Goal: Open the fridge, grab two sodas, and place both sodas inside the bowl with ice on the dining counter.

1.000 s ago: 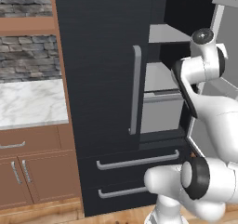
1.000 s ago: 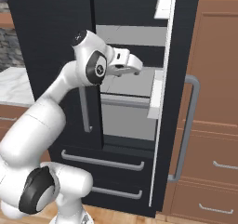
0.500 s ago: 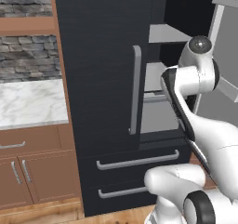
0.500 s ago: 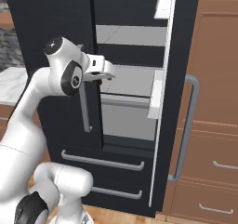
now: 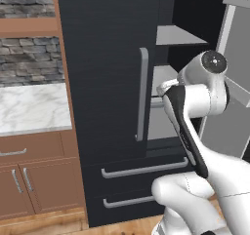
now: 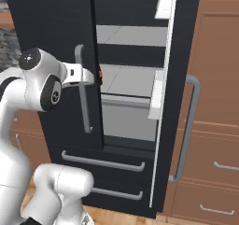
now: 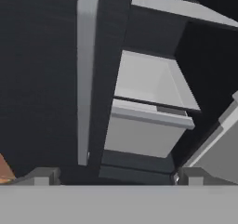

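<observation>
Black fridge (image 6: 56, 28) with right door swung open, grey shelves (image 6: 133, 35) at the gripper's one o'clock, gripper (image 7: 114, 174) spread wide, empty, beside the left door's handle (image 6: 84, 93)

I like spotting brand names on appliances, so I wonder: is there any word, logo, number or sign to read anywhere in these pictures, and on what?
None can be read.
The fridge: plain black door fronts, no logo or lettering.
A small red patch inside the fridge beside the gripper: too small and blurred to show any text.
The brown cabinets and marble counter: no markings.
</observation>
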Available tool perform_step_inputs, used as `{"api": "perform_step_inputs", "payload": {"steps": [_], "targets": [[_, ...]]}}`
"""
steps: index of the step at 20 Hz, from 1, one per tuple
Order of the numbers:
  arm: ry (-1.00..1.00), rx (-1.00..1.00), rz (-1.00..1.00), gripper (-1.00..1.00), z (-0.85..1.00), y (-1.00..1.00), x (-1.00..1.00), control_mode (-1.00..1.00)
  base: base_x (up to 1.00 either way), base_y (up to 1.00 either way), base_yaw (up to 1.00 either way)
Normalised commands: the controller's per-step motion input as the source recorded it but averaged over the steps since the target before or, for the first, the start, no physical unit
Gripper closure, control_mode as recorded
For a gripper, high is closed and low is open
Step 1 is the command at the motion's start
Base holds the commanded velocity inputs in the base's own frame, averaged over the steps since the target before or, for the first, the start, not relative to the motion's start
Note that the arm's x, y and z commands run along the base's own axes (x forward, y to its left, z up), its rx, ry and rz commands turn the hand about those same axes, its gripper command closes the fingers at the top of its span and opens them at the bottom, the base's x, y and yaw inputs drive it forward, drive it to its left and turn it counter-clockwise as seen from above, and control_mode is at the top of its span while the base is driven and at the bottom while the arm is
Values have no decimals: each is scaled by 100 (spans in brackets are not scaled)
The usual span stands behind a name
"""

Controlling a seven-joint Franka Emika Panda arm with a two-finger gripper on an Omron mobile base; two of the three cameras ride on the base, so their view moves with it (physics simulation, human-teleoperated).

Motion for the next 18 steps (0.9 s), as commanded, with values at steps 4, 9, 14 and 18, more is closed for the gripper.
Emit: {"api": "perform_step_inputs", "payload": {"steps": [4,9,14,18], "targets": [[-27,8,0,-100,28,36,-18,-100,0,0,0],[-15,8,0,-100,24,22,1,-100,0,0,0],[0,1,0,-100,6,24,3,-100,0,0,0],[8,0,2,-100,2,19,16,-100,0,0,0]]}}
